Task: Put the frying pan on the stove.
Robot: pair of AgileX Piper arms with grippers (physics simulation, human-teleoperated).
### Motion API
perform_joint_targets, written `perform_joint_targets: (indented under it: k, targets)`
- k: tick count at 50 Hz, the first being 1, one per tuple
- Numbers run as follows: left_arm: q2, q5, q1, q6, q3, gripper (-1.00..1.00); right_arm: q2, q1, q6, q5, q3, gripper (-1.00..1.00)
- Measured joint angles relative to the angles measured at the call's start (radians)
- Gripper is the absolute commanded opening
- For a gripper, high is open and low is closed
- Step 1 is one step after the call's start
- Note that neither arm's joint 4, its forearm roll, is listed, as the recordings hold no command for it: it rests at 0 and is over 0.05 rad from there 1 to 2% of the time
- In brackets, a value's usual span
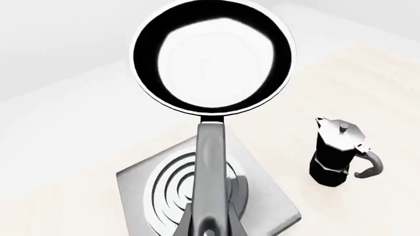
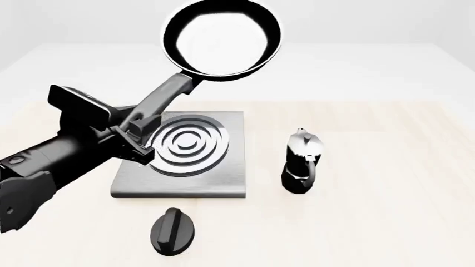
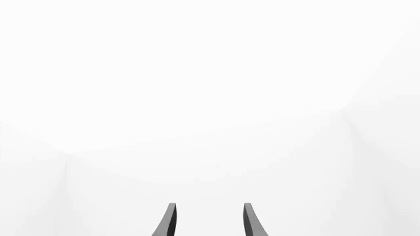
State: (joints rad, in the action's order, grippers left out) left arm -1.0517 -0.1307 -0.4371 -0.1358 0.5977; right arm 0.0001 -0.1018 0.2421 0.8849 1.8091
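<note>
Left gripper [image 2: 133, 133] clamps the frying pan [image 2: 222, 39] by its handle above the stove [image 2: 182, 181]; the long lever could let it rotate.

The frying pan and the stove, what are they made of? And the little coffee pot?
The frying pan looks like black-coated metal, glossy enough inside to mirror white light; its handle is dull grey, perhaps metal. The stove seems brushed grey metal with shiny silver rings. The moka pot has a silvery, metal-looking top and a black base, metal or plastic, I can't tell. It's a render, so these are guesses.
</note>
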Motion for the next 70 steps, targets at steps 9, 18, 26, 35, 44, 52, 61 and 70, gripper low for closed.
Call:
perform_joint_targets:
  k: [9, 18, 26, 35, 44, 52, 61, 70]
  targets:
    - [0.065, 0.045, 0.019, 0.000, -0.039, -1.00, 0.000, -0.002, 0.000, 0.048, 0.048, 1.00]
    - [0.124, 0.089, 0.036, 0.004, -0.070, -1.00, 0.001, -0.005, 0.000, 0.094, 0.095, 1.00]
    - [0.178, 0.134, 0.051, 0.007, -0.094, -1.00, 0.001, -0.008, 0.000, 0.131, 0.132, 1.00]
    - [0.240, 0.197, 0.064, 0.006, -0.114, -1.00, 0.003, -0.008, -0.001, 0.173, 0.175, 1.00]
    - [0.297, 0.250, 0.071, 0.009, -0.133, -1.00, 0.020, -0.010, -0.002, 0.230, 0.249, 1.00]
    - [0.340, 0.291, 0.075, 0.014, -0.147, -1.00, 0.038, -0.011, -0.003, 0.278, 0.314, 1.00]
    - [0.389, 0.336, 0.083, 0.019, -0.159, -1.00, 0.047, -0.009, -0.007, 0.311, 0.355, 1.00]
    - [0.435, 0.378, 0.095, 0.025, -0.172, -1.00, 0.048, -0.008, -0.010, 0.325, 0.369, 1.00]
